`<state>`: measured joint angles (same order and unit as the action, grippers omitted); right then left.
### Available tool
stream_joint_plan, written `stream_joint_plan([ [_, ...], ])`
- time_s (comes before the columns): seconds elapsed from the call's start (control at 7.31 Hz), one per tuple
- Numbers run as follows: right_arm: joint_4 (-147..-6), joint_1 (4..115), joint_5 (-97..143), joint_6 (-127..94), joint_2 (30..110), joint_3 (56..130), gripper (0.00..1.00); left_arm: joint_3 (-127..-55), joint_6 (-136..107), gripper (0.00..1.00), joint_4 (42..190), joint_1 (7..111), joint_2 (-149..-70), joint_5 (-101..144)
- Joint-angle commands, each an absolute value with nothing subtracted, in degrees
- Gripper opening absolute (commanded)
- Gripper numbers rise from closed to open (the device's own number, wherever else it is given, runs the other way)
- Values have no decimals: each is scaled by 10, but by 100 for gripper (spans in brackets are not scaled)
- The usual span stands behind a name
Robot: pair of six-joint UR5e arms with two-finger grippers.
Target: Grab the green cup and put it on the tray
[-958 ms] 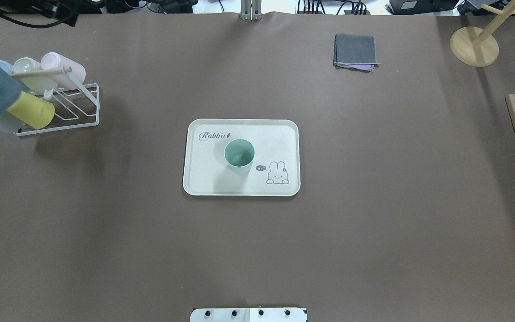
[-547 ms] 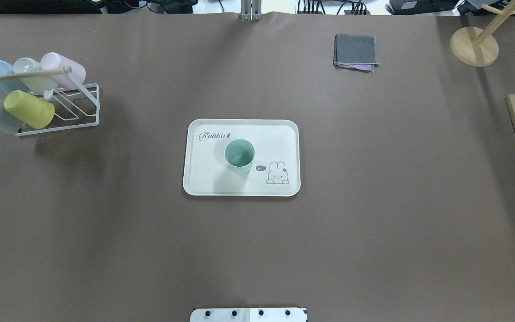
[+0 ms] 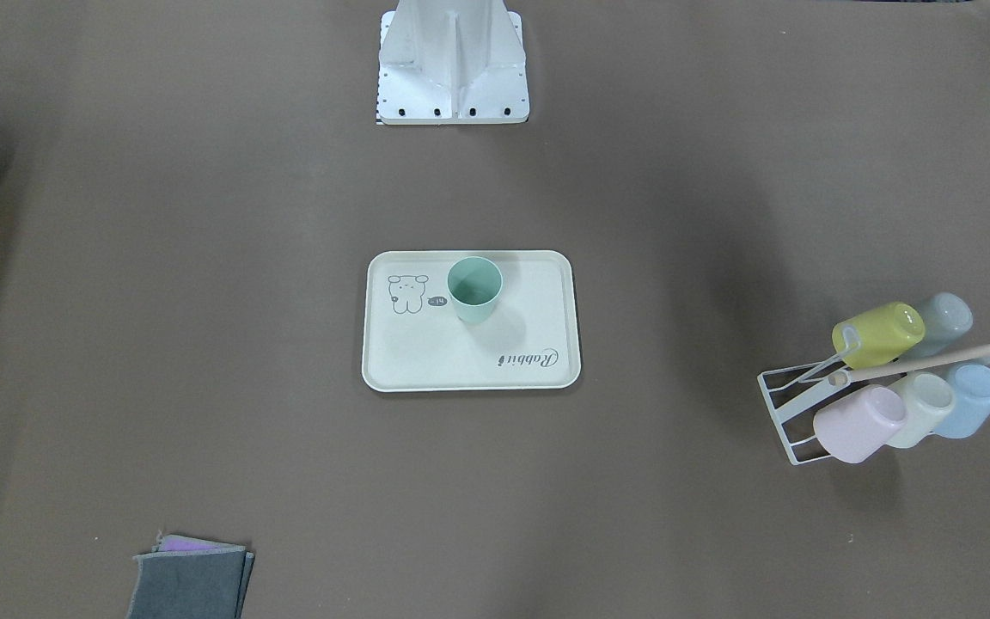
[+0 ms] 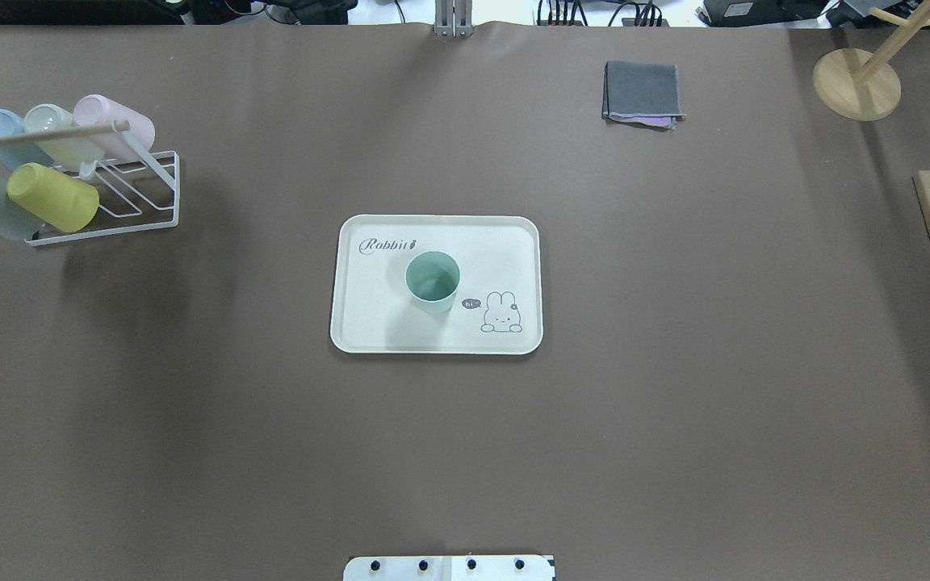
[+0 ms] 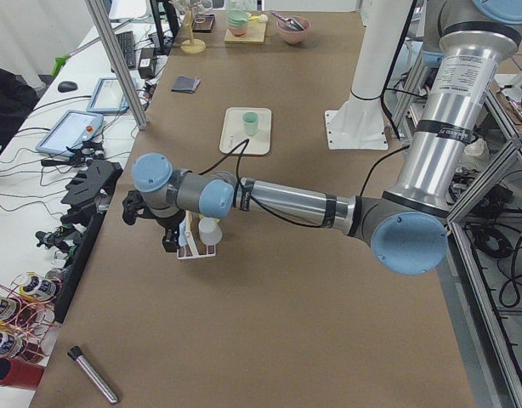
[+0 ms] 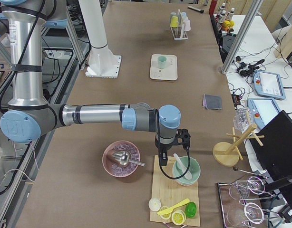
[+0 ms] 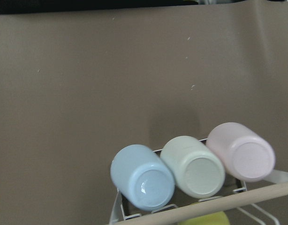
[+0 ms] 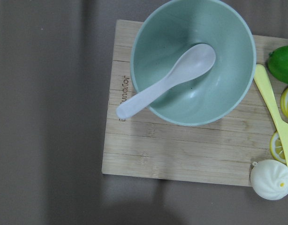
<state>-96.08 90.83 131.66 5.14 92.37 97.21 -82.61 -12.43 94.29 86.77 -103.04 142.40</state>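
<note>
1. Placement looks done to us: in the front-facing view the green cup (image 3: 474,288) stands upright on the tray (image 3: 426,361), beside its rabbit drawing, with nothing gripping it.
2. Overhead, we find a cup rack (image 4: 122,198) well apart at the left edge and a folded grey cloth (image 4: 643,90) far off; nothing stands in the way.
3. From the left end, the left gripper (image 5: 172,240) hangs by the rack; we cannot tell whether its jaws are apart.
4. From the right end, the right gripper (image 6: 166,156) hovers over a green bowl (image 6: 188,172); we cannot judge its jaws either.
5. Wrist views show racked cups (image 7: 193,166), and the bowl with a spoon (image 8: 165,82) on a wooden board (image 8: 181,154); we judge nothing is left.
</note>
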Motion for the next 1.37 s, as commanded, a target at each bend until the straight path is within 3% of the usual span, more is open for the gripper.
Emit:
stream_joint_plan([
  [0.0,-962,908,1317,52,924,972,100,-828,-120,98,940,875,-992,1418],
  [0.41,-962,908,1317,52,924,972,100,-836,-113,98,979,879,-916,1421],
  [1.23,-961,909,1324,55,930,972,100,-830,-120,98,993,906,-914,1399],
])
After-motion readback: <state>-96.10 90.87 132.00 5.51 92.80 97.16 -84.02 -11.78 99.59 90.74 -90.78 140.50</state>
